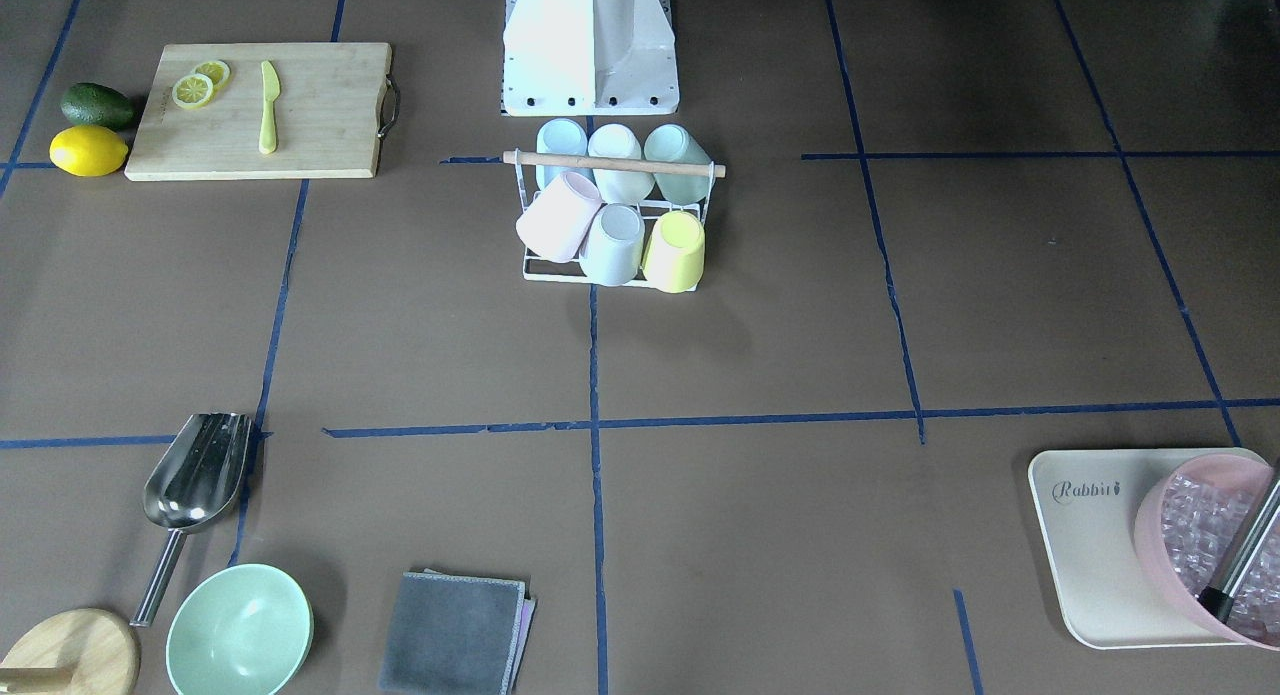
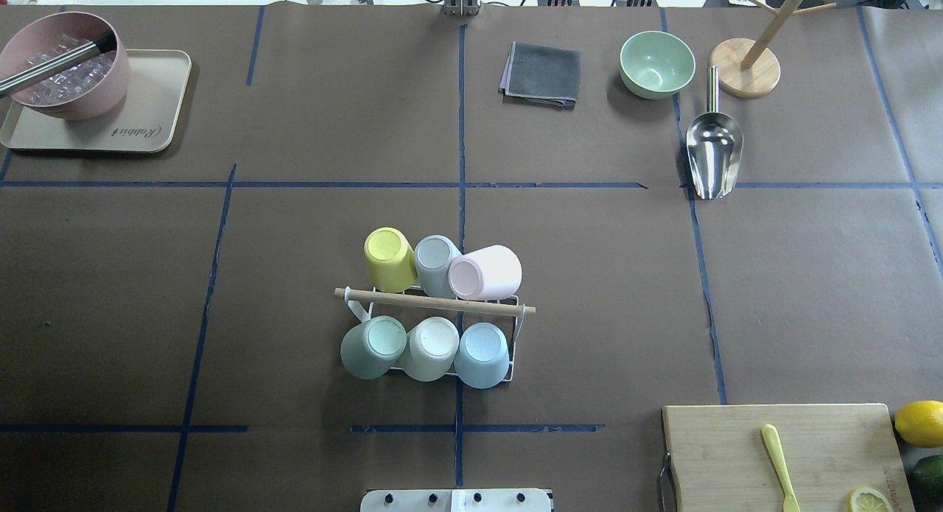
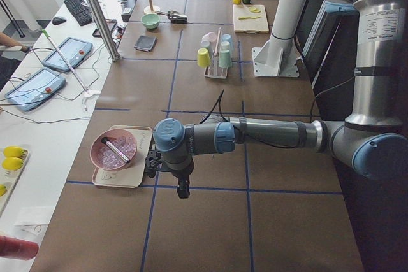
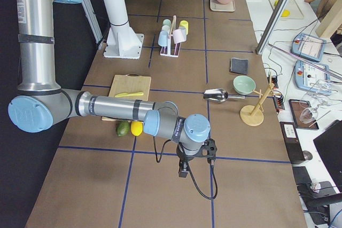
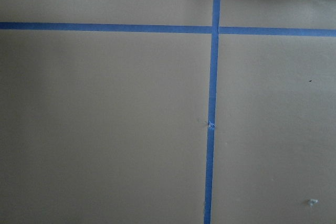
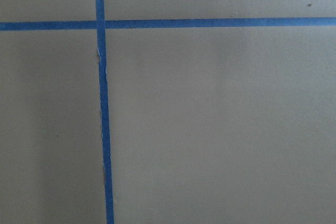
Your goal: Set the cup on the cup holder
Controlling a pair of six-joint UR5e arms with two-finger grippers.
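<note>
surface: table (image 2: 295, 276) covered in brown paper, marked into squares by blue tape lines (image 2: 460, 202).
room: a white side bench with teach pendants (image 3: 69, 53) runs along the table's far edge.
cup holder: the cup holder (image 2: 435, 303) stands at mid-table, just in front of the robot's base.
cups on it: six, mouth down in two rows either side of the rod. these are the yellow cup (image 2: 389, 258), grey cup (image 2: 436, 265) and pink cup (image 2: 486, 271), then the green cup (image 2: 372, 346), cream cup (image 2: 429, 348) and blue cup (image 2: 482, 353). the pink one leans hard sideways.
pink bowl: pink bowl (image 2: 65, 74) on a beige tray (image 2: 147, 121), holding ice cubes and a metal tool.
green bowl: green bowl (image 2: 656, 62) sits mouth up near a steel scoop (image 2: 713, 155).
left gripper: left gripper (image 3: 183, 190) hangs over the paper beside the tray; i cannot tell how its jaws stand.
right gripper: right gripper (image 4: 183, 170) hangs over bare paper near the lemon (image 4: 137, 127); its jaws also cannot be judged.
</note>
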